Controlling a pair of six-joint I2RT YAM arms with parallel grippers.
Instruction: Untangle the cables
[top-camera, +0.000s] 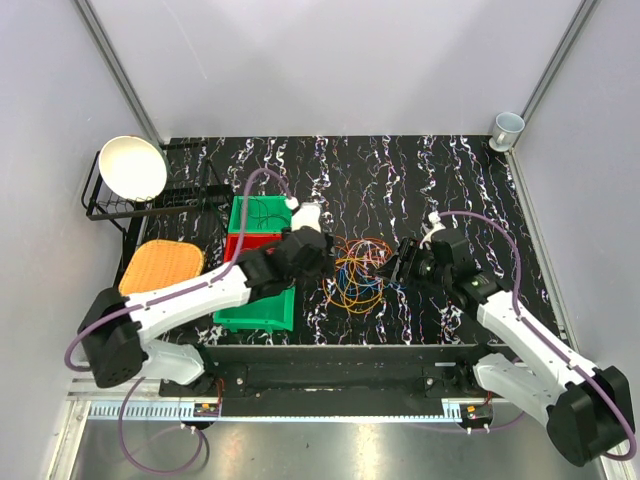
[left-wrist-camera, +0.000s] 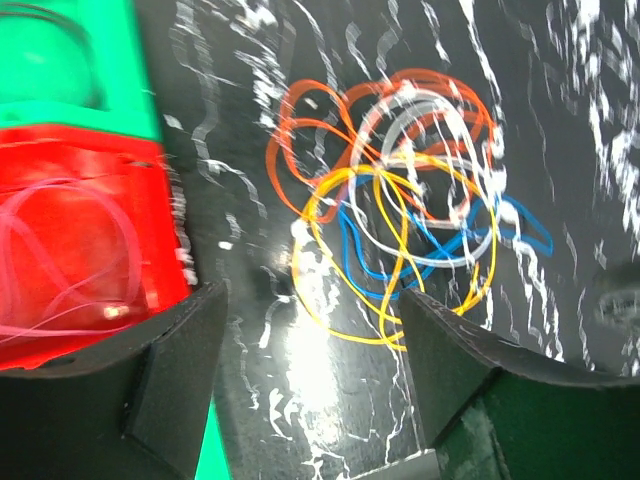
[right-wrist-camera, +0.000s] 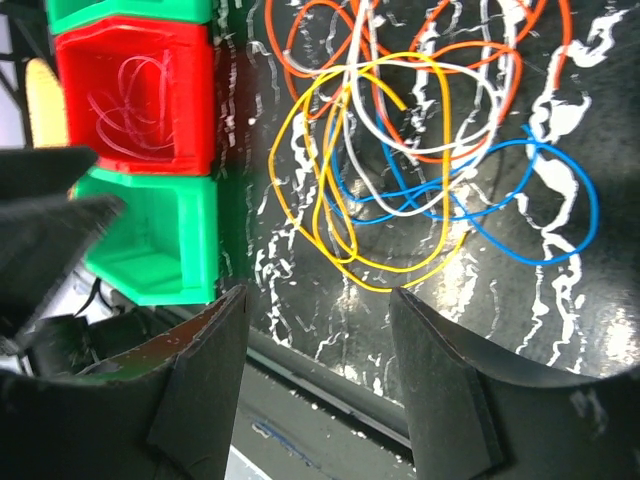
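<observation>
cables (top-camera: 358, 272) are sprawling in a roundish tangle (no real long axis), left gripper (left-wrist-camera: 310, 330) and right gripper (right-wrist-camera: 318, 310) both gaping, gripping nothing

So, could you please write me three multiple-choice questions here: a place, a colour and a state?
1. Where does the tangle of thin coloured cables lie? A) on the black marbled table top B) in a drawer C) on the floor
2. What colour is the plastic bin between the two green plastic bins? A) blue B) yellow C) red
3. How is the left claw? A) shut on a cable B) open, empty C) shut, empty
Answers: A, the top view shows it there; C, its walls are red; B, its jaws stand apart, gripping nothing.
</observation>
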